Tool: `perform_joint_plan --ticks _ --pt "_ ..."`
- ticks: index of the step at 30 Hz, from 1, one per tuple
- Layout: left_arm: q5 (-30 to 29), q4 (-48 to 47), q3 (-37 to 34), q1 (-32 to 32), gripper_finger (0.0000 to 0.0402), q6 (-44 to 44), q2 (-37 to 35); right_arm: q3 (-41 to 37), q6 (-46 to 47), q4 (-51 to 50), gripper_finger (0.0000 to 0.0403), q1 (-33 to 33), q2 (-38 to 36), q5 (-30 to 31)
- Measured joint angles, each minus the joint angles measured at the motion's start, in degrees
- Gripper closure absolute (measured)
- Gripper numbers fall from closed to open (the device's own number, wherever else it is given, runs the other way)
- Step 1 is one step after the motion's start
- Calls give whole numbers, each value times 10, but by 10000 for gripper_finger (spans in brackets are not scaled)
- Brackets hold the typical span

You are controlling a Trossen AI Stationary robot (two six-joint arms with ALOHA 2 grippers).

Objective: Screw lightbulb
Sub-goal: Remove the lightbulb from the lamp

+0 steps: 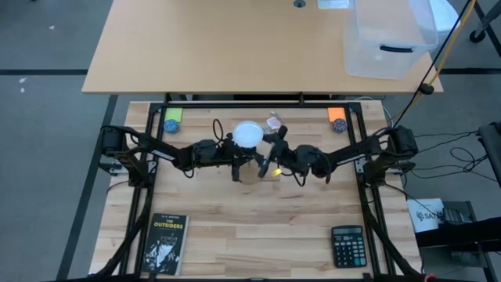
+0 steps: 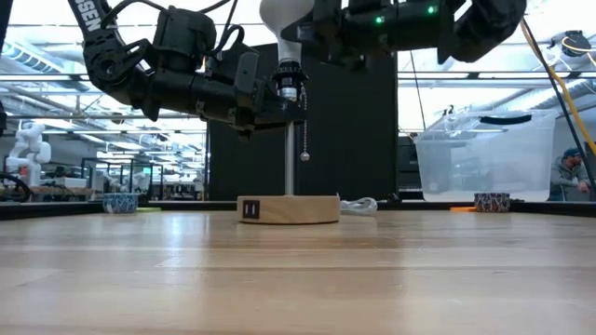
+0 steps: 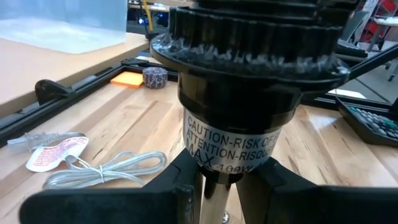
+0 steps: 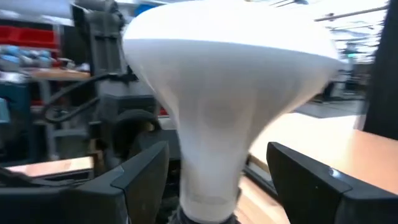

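- The lightbulb (image 1: 249, 134) stands upright in the black socket (image 2: 290, 81) atop the lamp stand, just past the table's (image 1: 258, 227) centre toward 12 o'clock.
- The left gripper (image 3: 219, 186), coming from 9 o'clock, is closed on the thin metal stem (image 2: 290, 158) under the socket, steadying it.
- The right gripper (image 4: 217, 171), coming from 3 o'clock, has its fingers spread on either side of the bulb's narrow neck; contact is not evident.
- Judged step: screwing in, between turns.
- Next: close on the neck, rotate it, release, while the stem is held.
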Motion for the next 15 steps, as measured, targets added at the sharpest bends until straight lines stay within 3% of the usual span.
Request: perform_joint_plan --ticks 5,9,15 --pt "-2 1 0 1 331 6 0 0 25 1 140 -26 0 -56" --pt "-2 1 0 1 331 7 0 0 25 1 147 -52 0 -136" --pt "6 1 0 2 331 10 0 0 32 0 209 -84 0 -226"
